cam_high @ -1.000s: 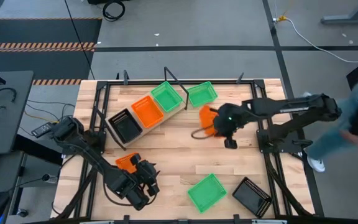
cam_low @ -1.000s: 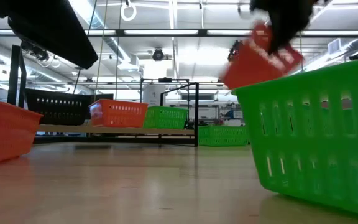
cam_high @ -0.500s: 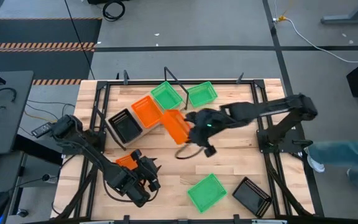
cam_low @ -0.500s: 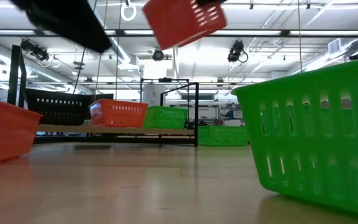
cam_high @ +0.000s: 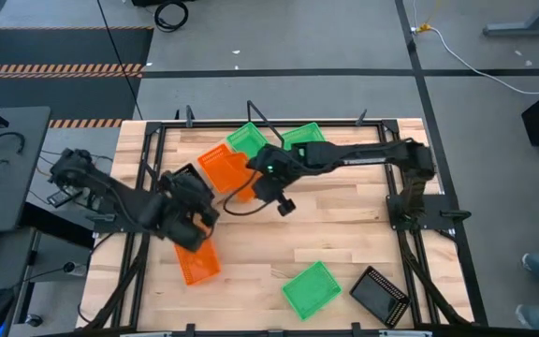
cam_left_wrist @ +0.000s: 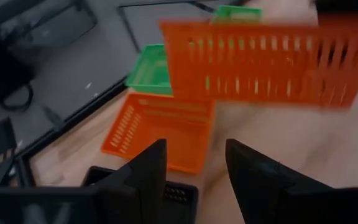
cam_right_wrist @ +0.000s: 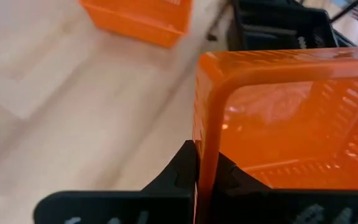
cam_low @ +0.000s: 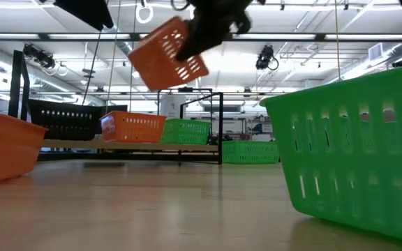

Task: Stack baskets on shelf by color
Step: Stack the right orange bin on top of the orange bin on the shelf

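While the right arm carries its load over the shelf (cam_high: 215, 201), we start at the left side of the table, where our left gripper (cam_high: 193, 213) hangs with its fingers apart and nothing between them, close to the black basket (cam_high: 187, 190) on the shelf. Just below it an orange basket (cam_high: 197, 262) lies on the table. Next along the shelf sits another orange basket (cam_high: 221, 167), and then a green basket (cam_high: 247, 140). Our right gripper (cam_high: 263, 178) is pinched tight on the rim of a carried orange basket (cam_low: 167, 54), which hangs tilted in the air above the shelf. We think this one should go into the orange one below, so we should turn it flat, line up its corners, and lower it slowly before we let go. Further right a green basket (cam_high: 311, 287) and a black basket (cam_high: 380, 294) wait near the front
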`<action>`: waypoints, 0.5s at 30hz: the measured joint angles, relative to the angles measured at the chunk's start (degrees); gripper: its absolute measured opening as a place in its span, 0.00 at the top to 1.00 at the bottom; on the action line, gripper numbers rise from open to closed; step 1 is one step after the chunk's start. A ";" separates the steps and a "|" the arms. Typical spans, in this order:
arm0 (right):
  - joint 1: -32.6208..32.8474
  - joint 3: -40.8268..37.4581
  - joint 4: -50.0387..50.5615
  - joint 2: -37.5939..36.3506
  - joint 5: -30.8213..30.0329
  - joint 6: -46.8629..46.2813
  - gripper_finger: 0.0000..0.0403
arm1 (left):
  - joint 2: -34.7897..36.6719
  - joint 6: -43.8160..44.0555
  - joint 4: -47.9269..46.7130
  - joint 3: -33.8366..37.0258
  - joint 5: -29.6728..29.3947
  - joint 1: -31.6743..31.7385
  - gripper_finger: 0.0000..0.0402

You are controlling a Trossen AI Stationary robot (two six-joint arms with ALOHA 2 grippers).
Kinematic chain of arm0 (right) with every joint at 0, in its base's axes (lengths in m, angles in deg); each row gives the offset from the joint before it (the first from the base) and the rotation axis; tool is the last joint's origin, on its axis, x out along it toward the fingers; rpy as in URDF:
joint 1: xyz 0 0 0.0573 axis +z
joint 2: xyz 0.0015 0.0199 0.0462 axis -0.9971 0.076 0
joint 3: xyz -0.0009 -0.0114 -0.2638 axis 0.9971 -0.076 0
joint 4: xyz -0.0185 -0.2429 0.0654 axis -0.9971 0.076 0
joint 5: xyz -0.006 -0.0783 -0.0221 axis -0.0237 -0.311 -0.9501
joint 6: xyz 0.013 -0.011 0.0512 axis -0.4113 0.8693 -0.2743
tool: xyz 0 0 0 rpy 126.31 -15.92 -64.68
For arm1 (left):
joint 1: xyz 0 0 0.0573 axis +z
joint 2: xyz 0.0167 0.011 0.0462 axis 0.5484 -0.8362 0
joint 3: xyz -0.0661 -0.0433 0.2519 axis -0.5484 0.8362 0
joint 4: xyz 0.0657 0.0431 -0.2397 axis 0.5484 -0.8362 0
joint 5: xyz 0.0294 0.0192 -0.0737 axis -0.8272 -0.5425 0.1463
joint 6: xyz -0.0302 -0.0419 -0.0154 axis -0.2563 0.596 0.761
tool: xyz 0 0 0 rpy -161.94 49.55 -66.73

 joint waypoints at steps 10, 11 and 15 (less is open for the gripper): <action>-3.14 9.57 2.77 10.65 -6.63 5.38 0.98 | -0.25 2.17 -5.92 1.30 -4.42 4.23 0.57; -3.34 10.41 2.72 11.01 -6.66 5.79 0.98 | -0.22 3.50 -8.24 1.65 -5.05 4.23 0.57; -3.68 13.62 2.12 11.67 -6.66 8.63 0.98 | 0.58 6.18 -10.41 3.77 -6.42 5.01 0.57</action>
